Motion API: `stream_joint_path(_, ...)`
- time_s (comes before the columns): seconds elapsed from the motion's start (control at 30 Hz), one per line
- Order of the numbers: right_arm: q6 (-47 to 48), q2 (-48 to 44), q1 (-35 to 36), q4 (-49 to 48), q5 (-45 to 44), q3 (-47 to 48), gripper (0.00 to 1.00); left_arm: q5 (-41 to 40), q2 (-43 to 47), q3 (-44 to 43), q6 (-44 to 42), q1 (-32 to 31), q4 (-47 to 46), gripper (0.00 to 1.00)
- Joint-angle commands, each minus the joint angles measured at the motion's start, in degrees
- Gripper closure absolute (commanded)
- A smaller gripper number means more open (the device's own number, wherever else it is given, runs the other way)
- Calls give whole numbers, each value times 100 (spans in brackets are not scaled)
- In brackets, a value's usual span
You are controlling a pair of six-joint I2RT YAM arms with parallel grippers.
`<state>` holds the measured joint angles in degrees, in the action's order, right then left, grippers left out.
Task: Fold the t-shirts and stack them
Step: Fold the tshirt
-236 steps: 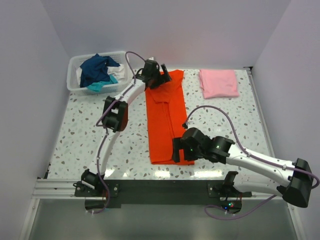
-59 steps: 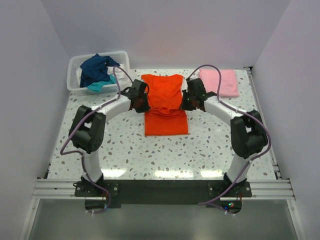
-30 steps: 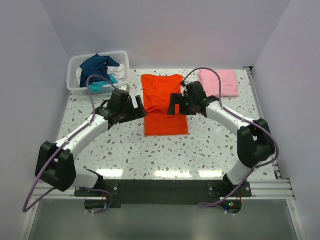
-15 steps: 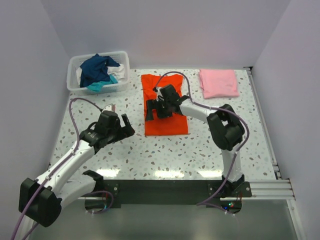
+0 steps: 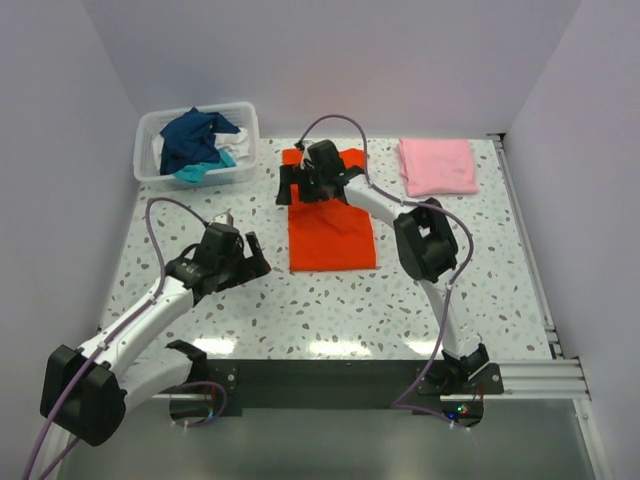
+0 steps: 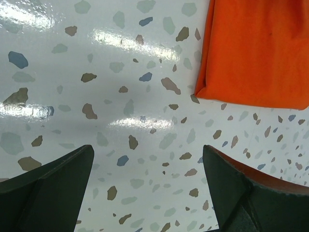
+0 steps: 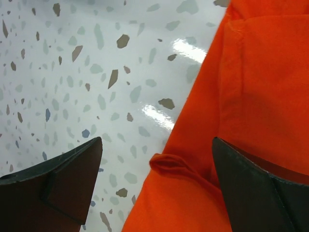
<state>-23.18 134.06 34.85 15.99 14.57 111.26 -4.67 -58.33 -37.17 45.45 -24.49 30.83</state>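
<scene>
Orange-red t-shirt (image 5: 332,238) folded mid-table, both pincers wide and empty

At the shirt's far-left edge the right gripper (image 5: 308,190) hangs with jaws spread wide and nothing between them. Its wrist view shows one finger over the bare terrazzo table (image 5: 400,300) and the other over cloth, where a small pucker sits at the hem. Whether the fingers touch the cloth cannot be told. The left gripper (image 5: 255,256) is likewise fully parted and empty, over bare table just left of the shirt's near-left corner, with open table to its left and near side. The right arm reaches far and leftward from a bent elbow beside the shirt's right edge. The left arm stretches low and diagonal from its base. The orange-red t-shirt lies as a straight-edged rectangle with a looser strip at its far end. A light pink t-shirt (image 5: 437,165) lies folded at far right, well apart. At far left a basket (image 5: 148,172) holds a navy t-shirt (image 5: 195,135) heaped with teal and white cloth.
</scene>
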Motion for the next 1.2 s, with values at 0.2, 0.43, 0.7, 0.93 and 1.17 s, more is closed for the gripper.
stream_joint_path(0.2, -678, -1055, -882, 10, -288, -357, 1, 431, -583, -203, -265, 32, -779, 0)
stream_joint_path(0.43, -486, -2514, -1445, -254, -1095, -2432, 1, 1064, -1453, -440, -388, 23, -1561, 0)
stream_joint_path(0.7, -855, -3649, -1991, -579, -1097, -4621, 1, 1556, -2516, -800, -484, -99, -2054, 16)
stream_joint_path(0.93, -978, -4274, -2105, -615, -1097, -5386, 1, 1688, -3105, -871, -441, -249, -2265, 44)
stream_joint_path(1.17, -987, -4678, -2114, -553, -982, -5905, 1, 1557, -3440, -933, -414, -249, -2345, 54)
